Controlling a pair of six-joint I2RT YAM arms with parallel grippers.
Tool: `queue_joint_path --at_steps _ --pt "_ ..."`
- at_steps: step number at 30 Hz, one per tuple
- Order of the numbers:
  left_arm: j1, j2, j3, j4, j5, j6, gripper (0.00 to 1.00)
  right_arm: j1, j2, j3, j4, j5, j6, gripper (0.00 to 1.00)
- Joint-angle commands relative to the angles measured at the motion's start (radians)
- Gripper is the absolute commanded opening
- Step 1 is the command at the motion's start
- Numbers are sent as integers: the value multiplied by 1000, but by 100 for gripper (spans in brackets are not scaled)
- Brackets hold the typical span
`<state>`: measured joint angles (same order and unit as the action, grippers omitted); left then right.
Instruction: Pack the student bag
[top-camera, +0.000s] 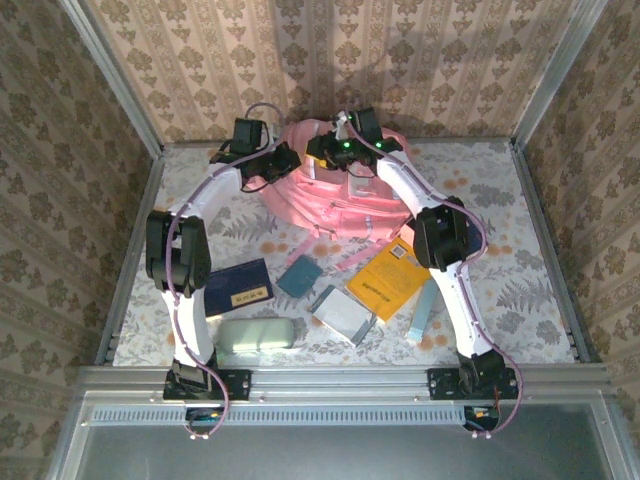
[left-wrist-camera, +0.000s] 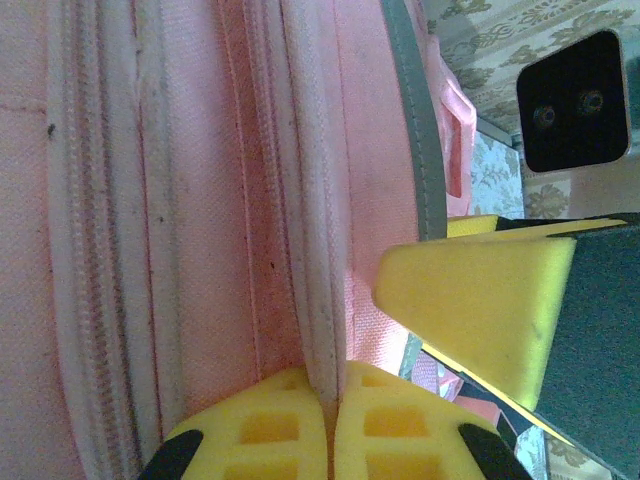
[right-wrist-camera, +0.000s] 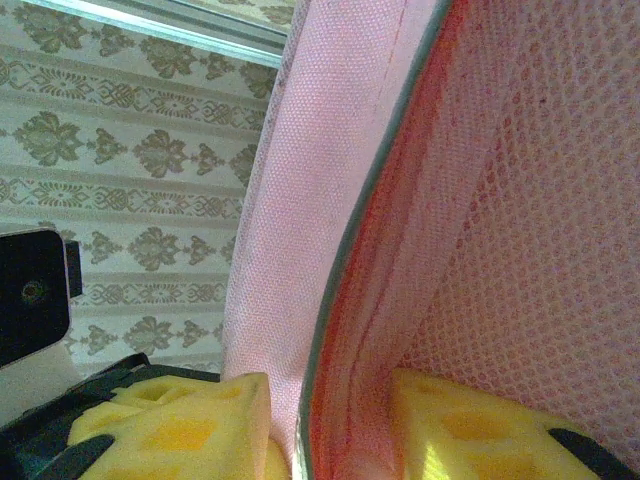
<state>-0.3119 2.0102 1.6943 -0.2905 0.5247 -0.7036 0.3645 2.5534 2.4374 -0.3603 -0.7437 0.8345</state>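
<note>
student bag (top-camera: 322, 205) at table's (top-camera: 520, 250) far centre, books (top-camera: 388, 280) before it, case (top-camera: 255, 335) near-left

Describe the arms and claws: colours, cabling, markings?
Both arms match: left arm and right arm have white links, black joint housings and black bases, with pinkish cables looped alongside. At the right wrist, green lights glow. The left claw and right claw have yellow fingers with square recesses on black backing. No readable markings.

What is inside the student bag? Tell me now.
Pink mesh lining shows inside the student bag, with one finger of the right gripper against it. The bag's fabric covers anything deeper.
</note>
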Motion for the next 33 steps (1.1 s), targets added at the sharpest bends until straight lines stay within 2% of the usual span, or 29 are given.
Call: queue_joint_path --at_steps 1,5,7,10,12,15,18,20,25,28,33 --pt "-31 -7 47 117 149 15 0 63 50 91 -67 -108 -25 34" --pt "-30 -16 48 105 146 18 10 59 46 126 -120 -57 -37 13" --pt "-25 -36 36 88 135 23 22 49 34 127 -115 -46 -30 8" --pt "-5 -86 -1 47 123 41 42 34 12 132 -116 -38 -23 5" --pt "17 -135 -42 22 76 56 53 25 5 152 -134 -31 -26 4" --pt "39 -224 -106 -45 28 132 61 13 6 199 -172 -29 -32 4" --pt "14 -301 -147 -148 -59 236 59 5 17 243 -218 -22 -23 3" --pt "-33 -343 -187 -197 -122 288 55 2 31 282 -236 -20 -11 1" --pt "-230 -399 -278 -299 -403 373 44 -7 68 395 -295 -13 12 0" --pt "-293 -386 -331 -297 -465 365 40 -13 81 447 -317 -12 25 0" --pt "-326 -374 -433 -231 -501 330 37 -22 86 492 -350 -13 33 0"
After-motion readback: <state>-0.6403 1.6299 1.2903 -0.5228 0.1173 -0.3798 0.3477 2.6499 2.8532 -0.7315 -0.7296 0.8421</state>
